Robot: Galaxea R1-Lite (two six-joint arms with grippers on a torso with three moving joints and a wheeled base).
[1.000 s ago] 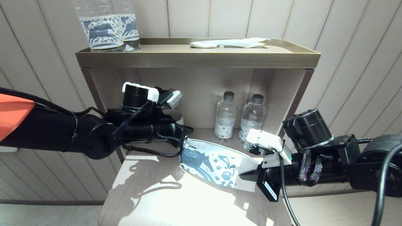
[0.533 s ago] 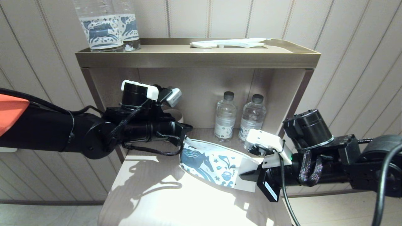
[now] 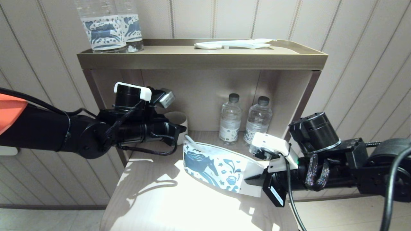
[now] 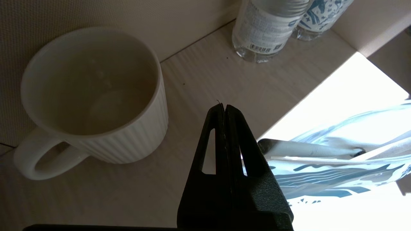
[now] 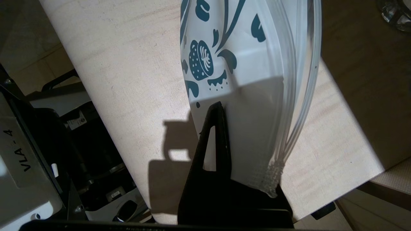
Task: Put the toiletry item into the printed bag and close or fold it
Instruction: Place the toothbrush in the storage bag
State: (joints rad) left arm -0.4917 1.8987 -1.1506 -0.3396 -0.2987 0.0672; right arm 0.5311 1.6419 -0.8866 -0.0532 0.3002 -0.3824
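Note:
The printed bag [image 3: 215,166] lies across the sunlit table, horse print up. My right gripper [image 3: 249,179] is shut on its plain white right end [image 5: 250,128], one finger above and one hidden under the bag. The toiletry item, a pale toothbrush handle [image 4: 308,149], sticks out at the left end of the bag's mouth, and its tip [image 3: 188,139] shows in the head view. My left gripper [image 3: 183,129] hangs shut and empty a little left of that mouth, next to the mug; in the left wrist view its fingertips [image 4: 223,107] are pressed together.
A white ribbed mug [image 4: 93,96] stands at the back left of the shelf niche. Two small water bottles [image 3: 230,118] [image 3: 258,118] stand behind the bag. On the top shelf [image 3: 202,59] are horse-label bottles [image 3: 102,29] and a white wrapped packet [image 3: 234,44].
My left gripper has drawn back to the left, away from the bag's left end. The bag's left end has stayed about where it was. The right arm has not moved.

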